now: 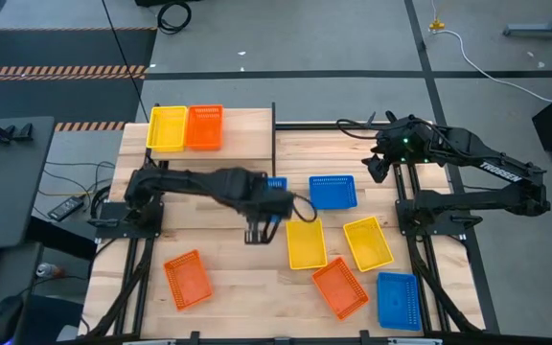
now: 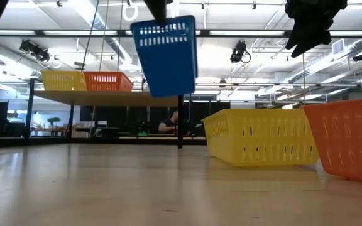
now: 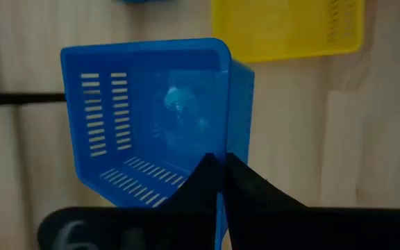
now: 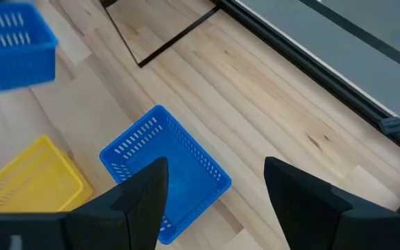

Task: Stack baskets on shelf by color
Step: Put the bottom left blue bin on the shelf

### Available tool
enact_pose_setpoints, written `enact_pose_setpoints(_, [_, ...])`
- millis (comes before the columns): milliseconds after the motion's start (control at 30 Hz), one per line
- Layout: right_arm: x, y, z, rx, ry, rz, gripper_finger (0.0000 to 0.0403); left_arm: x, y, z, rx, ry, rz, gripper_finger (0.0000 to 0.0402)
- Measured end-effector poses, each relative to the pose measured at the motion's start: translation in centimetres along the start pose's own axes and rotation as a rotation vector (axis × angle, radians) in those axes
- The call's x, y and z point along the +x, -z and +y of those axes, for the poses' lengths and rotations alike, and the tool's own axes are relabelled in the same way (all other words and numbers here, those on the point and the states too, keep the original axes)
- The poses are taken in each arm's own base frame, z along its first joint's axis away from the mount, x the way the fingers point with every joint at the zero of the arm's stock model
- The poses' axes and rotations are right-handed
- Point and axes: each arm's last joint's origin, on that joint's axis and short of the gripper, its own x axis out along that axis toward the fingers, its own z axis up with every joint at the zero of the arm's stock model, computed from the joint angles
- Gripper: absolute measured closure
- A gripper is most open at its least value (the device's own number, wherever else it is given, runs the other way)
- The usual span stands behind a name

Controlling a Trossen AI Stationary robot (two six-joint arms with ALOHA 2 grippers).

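My left gripper (image 1: 266, 203) hangs high over the table's middle, shut on a blue basket (image 2: 165, 55) that shows large in the left wrist view (image 3: 151, 118). The shelf (image 1: 247, 139) stands at the table's far left. A yellow basket (image 1: 168, 127) and an orange basket (image 1: 205, 126) sit side by side on it. My right gripper (image 4: 214, 187) is open and raised at the far right, above another blue basket (image 4: 165, 173) that lies flat on the table. My left gripper pinches the top rim of one wall of the blue basket (image 3: 231, 139), one finger (image 3: 198, 182) inside the basket and the other outside. The fingers come from above, pointing down. The basket hangs below them, lifted clear of the table and slightly tilted.
On the tabletop lie two yellow baskets (image 1: 306, 243) (image 1: 368, 242), two orange baskets (image 1: 188, 280) (image 1: 339, 287) and a blue basket (image 1: 398, 300) near the right near corner. The shelf's right part is bare wood. Black frame rails run along both sides of the table.
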Motion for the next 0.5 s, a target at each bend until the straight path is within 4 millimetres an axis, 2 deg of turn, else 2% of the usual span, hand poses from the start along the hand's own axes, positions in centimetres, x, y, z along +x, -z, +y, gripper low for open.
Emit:
enact_pose_setpoints(67, [0.0, 0.0, 0.0, 0.001, 0.0, -0.001, 0.0159, -0.7, 0.3, 1.4, 0.003, -0.028, 0.028, 0.0392])
enact_pose_setpoints(133, [0.0, 0.0, 0.0, 0.001, -0.001, -0.002, 0.0159, -1.6, 0.2, 2.7, -0.015, -0.047, -0.021, 0.0392])
enact_pose_setpoints(300, [0.0, 0.0, 0.0, 0.04, 0.006, -0.004, 0.0159, -5.4, 0.7, 5.3, -0.015, -0.127, -0.148, 0.0392])
enact_pose_setpoints(500, [0.1, -0.2, 0.0, 0.05, 0.015, -0.013, 0.0159, -6.5, 2.1, 8.4, 0.058, -0.281, -0.125, 0.0392])
